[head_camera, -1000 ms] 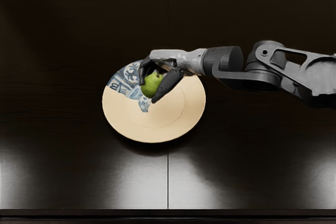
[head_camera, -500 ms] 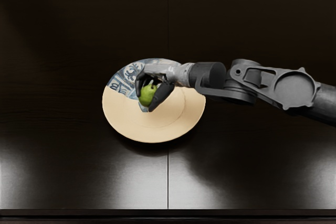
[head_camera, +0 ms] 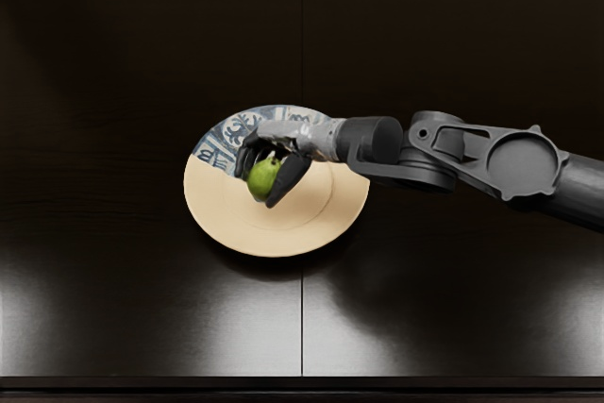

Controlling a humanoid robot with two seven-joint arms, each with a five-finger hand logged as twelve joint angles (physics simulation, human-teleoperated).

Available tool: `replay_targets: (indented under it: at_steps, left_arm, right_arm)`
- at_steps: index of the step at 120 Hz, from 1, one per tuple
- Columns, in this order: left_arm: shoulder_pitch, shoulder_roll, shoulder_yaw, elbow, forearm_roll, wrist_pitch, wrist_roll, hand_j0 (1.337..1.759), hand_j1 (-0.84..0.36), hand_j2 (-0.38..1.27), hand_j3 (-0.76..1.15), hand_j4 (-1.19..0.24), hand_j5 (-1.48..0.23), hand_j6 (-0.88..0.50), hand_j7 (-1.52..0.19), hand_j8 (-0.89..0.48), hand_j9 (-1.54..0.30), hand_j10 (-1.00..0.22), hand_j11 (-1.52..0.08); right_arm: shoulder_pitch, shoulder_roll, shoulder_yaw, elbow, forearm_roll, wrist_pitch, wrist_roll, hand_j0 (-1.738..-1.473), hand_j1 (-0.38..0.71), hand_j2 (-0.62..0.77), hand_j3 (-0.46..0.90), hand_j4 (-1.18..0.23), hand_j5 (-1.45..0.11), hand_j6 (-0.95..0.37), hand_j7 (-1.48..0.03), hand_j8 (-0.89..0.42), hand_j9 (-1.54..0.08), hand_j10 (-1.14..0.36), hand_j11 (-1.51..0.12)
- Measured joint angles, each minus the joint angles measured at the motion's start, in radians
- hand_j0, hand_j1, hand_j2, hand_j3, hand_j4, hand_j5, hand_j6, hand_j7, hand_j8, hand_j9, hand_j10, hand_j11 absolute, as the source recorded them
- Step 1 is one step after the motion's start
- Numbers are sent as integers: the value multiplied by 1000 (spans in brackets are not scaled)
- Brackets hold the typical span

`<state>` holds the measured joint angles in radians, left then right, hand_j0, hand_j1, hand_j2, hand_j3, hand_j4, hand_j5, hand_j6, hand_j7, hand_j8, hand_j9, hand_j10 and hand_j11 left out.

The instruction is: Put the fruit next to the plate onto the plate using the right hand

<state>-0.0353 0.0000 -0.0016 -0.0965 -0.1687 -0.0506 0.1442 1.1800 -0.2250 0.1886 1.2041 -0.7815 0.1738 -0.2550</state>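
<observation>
A green pear [head_camera: 265,177] sits low over the middle of a round tan plate [head_camera: 283,238] that has a blue-and-white patterned patch at its upper left. My right hand [head_camera: 260,186] reaches in from the right and is shut on the pear. The dark fingers [head_camera: 247,159] curl on the fruit's left and the thumb runs down its right. The pear's underside looks to be at the plate's surface; I cannot tell whether it touches. The left arm does not show.
The plate lies on a dark glossy table [head_camera: 142,309] with a seam running down its centre. The right forearm [head_camera: 472,158] stretches over the table from the right edge. A pale wall strip runs along the top.
The hand carried the pear down and slightly left over the plate, then settled. More of the pear shows now than half a second ago, with the fingers a little less wrapped around it.
</observation>
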Motion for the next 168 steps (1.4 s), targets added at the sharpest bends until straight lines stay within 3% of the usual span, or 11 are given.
replay_targets:
  at_steps: [44, 83, 100, 116, 142, 168]
  left_arm:
    - [0, 0, 0, 0, 0, 0, 0, 1658, 325, 4, 0, -21, -27, -21, -27, -21, -27, -21, -26]
    - [0, 0, 0, 0, 0, 0, 0, 1658, 325, 4, 0, -21, -27, -21, -27, -21, -27, -21, -26]
    - [0, 0, 0, 0, 0, 0, 0, 1658, 325, 4, 0, -21, -27, -21, -27, -21, -27, -21, -26]
    - [0, 0, 0, 0, 0, 0, 0, 1658, 325, 4, 0, -21, -27, -21, -27, -21, -27, -21, -26]
    - [0, 0, 0, 0, 0, 0, 0, 1658, 325, 4, 0, -21, -27, -21, -27, -21, -27, -21, -26]
    - [0, 0, 0, 0, 0, 0, 0, 1658, 325, 4, 0, -21, -27, -21, -27, -21, -27, -21, -26]
  right_arm:
    - [0, -4, 1, -1, 13, -2, 0, -1657, 193, -22, 0, -485, -635, -478, -632, -428, -635, -475, -634]
    - [2, -17, 14, -1, 45, 0, -1, -1658, 59, -53, 0, -347, -452, -346, -451, -336, -452, -345, -452]
    - [9, -66, 26, 5, 151, 61, 0, -1658, -133, -28, 0, -184, -239, -184, -239, -179, -239, -183, -239]
    - [7, -122, 66, 12, 263, 190, 0, -1658, -237, -14, 0, -96, -125, -96, -124, -93, -125, -95, -124]
    - [-5, -215, 123, 30, 422, 380, -1, -1658, -311, -5, 0, -34, -43, -34, -43, -33, -43, -33, -43]
    - [-72, -312, 193, 38, 515, 430, 2, -1658, -336, -1, 0, -12, -15, -12, -15, -12, -15, -12, -15]
